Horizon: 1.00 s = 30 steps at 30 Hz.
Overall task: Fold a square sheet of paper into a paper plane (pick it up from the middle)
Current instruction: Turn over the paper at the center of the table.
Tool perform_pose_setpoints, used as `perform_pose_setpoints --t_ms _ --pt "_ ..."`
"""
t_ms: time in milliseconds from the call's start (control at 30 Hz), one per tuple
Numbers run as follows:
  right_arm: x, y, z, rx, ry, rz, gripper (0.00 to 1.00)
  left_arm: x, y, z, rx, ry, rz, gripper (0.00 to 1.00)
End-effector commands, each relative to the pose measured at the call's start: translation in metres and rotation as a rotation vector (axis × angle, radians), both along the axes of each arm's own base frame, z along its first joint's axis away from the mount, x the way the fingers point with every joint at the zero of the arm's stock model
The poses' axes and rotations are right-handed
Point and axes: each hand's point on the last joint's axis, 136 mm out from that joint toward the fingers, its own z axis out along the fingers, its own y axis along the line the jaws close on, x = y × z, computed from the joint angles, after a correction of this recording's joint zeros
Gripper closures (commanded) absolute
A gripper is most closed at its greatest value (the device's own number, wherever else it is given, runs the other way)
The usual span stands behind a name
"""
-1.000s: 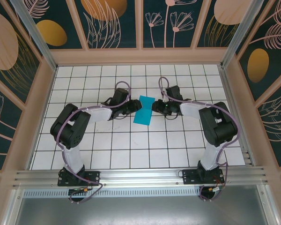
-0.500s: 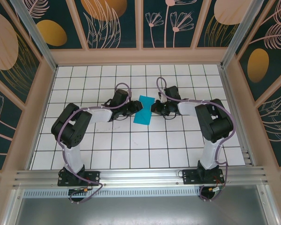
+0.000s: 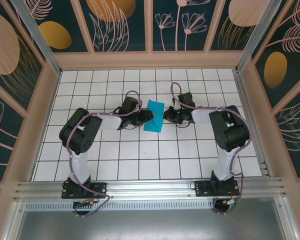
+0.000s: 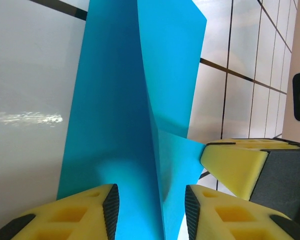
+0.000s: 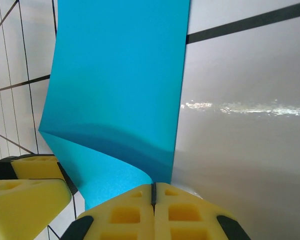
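Lifting the sheet off the bench [image 3: 140, 150]
The square sheet of paper [image 3: 154, 116] lies between both tools. The right tool [image 5: 153, 192] is clamped shut on its edge; the left tool [image 4: 151, 200] stands half-open astride the raised ridge. Best to close squarely and lift together.

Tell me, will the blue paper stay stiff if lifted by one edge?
Probably floppy: the blue paper bends softly upward where the right gripper pinches its edge. Likely very light, being thin. The raised crease inside the left gripper may stiffen it slightly.
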Motion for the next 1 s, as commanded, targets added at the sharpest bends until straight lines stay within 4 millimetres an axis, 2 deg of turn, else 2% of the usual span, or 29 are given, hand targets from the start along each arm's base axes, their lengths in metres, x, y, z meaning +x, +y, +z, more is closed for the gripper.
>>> perform_pose_setpoints --t_ms 0,267,367,467,633,767,967 --pt "0.0 -0.002 -0.003 0.004 -0.001 -0.011 0.98 0.009 -0.011 0.009 -0.052 -0.028 -0.024 0.59" --pt "-0.001 -0.002 -0.003 0.007 0.001 -0.008 0.97 0.015 -0.019 0.011 -0.063 -0.054 -0.055 0.69" --pt "0.001 -0.002 0.004 0.012 -0.011 -0.009 0.94 0.017 -0.02 0.009 -0.065 -0.062 -0.061 0.79" --pt "0.01 -0.014 0.019 -0.025 -0.046 -0.048 0.86 0.02 -0.017 0.007 -0.035 -0.09 -0.058 0.87" --pt "0.023 -0.042 0.054 -0.101 -0.142 -0.134 0.63 0.027 -0.008 0.011 0.047 -0.16 -0.053 0.97" --pt "0.022 -0.059 0.071 -0.158 -0.196 -0.18 0.52 0.03 -0.004 0.022 0.086 -0.207 -0.062 0.99" --pt "0.024 -0.084 0.098 -0.202 -0.28 -0.256 0.37 0.035 0.016 0.059 0.236 -0.286 -0.059 0.99"
